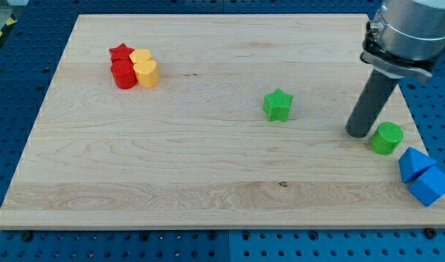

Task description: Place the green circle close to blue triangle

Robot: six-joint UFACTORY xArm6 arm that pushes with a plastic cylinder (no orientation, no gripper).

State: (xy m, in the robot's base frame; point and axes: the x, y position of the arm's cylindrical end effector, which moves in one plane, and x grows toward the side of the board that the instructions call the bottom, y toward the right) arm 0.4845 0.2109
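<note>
Wooden board (pixel 171 167) on blue pegboard; green circle (pixel 387 138) at right, near the blue triangle (pixel 412 163). My tip (pixel 358 134), bare rod holding nothing, sits just left of it. Looks light and slidey, so push its upper-left side

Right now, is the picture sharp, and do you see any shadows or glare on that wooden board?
In the camera view, the lighting is even and soft, with no strong glare on the wooden board. The green circle, green star and my tip look sharp, each casting only a faint shadow. The arm's grey upper part at the view's top right is cut off by the frame.
</note>
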